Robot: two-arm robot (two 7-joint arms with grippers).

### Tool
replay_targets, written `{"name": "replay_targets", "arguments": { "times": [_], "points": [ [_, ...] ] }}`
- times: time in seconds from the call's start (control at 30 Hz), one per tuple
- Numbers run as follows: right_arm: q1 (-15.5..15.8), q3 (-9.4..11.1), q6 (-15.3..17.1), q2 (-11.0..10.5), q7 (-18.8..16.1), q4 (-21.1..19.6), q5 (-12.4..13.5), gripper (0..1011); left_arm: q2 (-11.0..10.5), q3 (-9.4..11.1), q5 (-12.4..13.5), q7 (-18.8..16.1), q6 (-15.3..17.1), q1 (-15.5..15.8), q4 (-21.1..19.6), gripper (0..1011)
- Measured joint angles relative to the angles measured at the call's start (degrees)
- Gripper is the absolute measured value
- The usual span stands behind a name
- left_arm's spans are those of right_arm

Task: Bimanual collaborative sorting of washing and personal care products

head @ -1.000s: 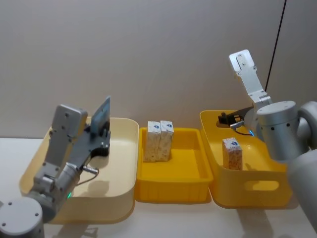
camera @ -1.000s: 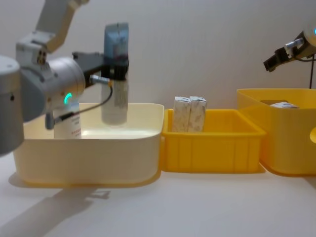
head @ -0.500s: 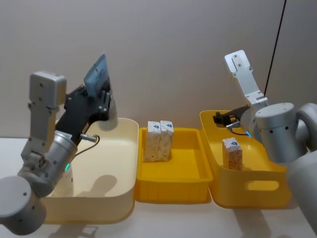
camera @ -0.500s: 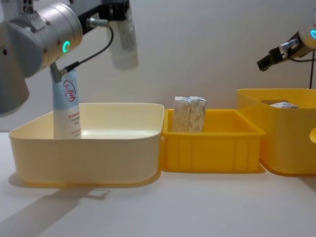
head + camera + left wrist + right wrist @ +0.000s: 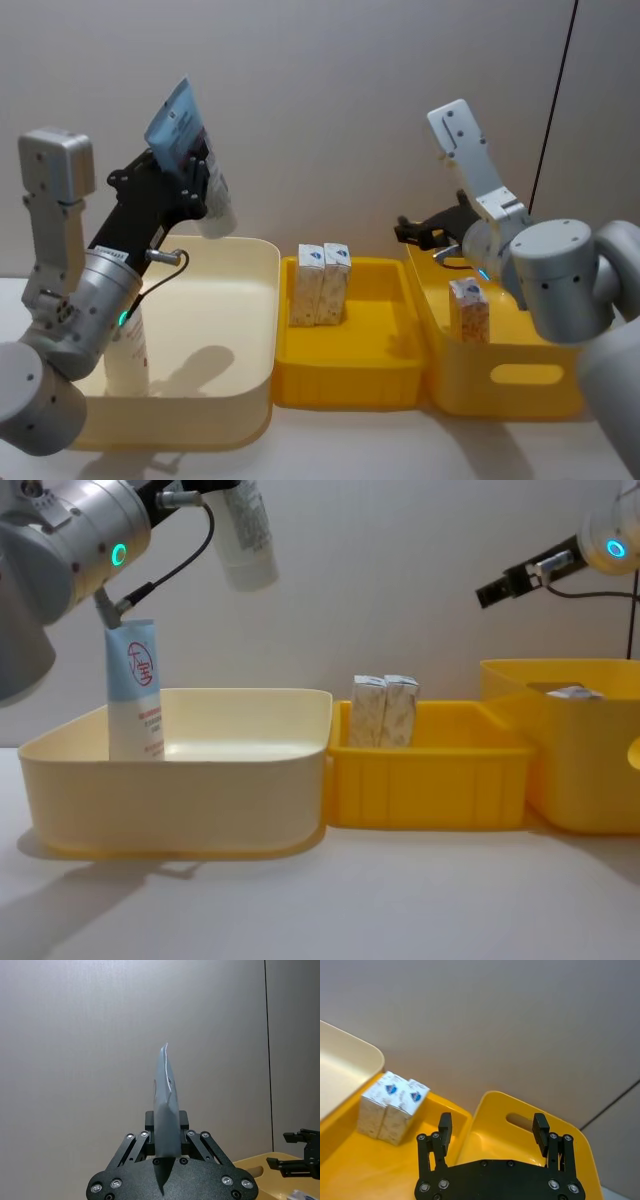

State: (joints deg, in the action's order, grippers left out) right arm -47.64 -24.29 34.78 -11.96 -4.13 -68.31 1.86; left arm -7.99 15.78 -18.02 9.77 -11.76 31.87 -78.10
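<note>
Status of tall pale-blue plastic squeeze tube: pinched between the pressed-in fingers of left gripper, tilted, white cap lowest. Carried up out of cream plastic bin within the last second; now well above its rim. Swung leftward meanwhile from over right-hand yellow plastic bin toward middle yellow bin: right gripper, fingers spread, nothing between. Read as approach to the small cartons there, not yet reached. Second blue tube upright in cream bin. Cut off in chest view: held tube's upper part and the grip. Print on small cream-white cartons illegible.

Tube logo illegible; nothing readable
</note>
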Motion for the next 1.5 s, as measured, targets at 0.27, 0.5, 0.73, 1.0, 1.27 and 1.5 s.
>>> {"name": "replay_targets", "arguments": {
  "times": [0.27, 0.5, 0.73, 1.0, 1.27, 1.5],
  "points": [
    [0.5, -1.2, -5.2, -0.7, -3.6, -0.7, 0.2, 1001, 0.5, -1.2, -1.4, 1.5, -1.2, 0.7, 1.9, 248],
    [0.3, -2.8, -7.9, -1.3, -5.5, -0.4, -0.9, 1001, 0.8, -1.9, -1.7, 1.9, -1.6, 1.0, 2.8, 249],
    [0.1, -5.0, -10.6, -1.8, -6.8, 0.1, -3.0, 1001, 1.0, -2.3, -1.7, 2.0, -1.7, 1.0, 3.0, 248],
    [-0.6, -8.0, -15.5, -2.6, -9.6, 0.9, -5.2, 1001, 1.4, -2.6, -1.6, 2.4, -1.9, 1.0, 3.2, 248],
    [-1.5, -10.5, -20.3, -3.2, -13.2, 1.6, -6.6, 1001, 2.3, -2.6, -1.7, 3.3, -2.2, 1.3, 3.8, 248],
    [-2.6, -12.6, -24.4, -3.6, -17.6, 2.1, -7.2, 1001, 2.8, -2.8, -1.9, 3.9, -2.4, 1.3, 4.0, 248]
  ]
}}
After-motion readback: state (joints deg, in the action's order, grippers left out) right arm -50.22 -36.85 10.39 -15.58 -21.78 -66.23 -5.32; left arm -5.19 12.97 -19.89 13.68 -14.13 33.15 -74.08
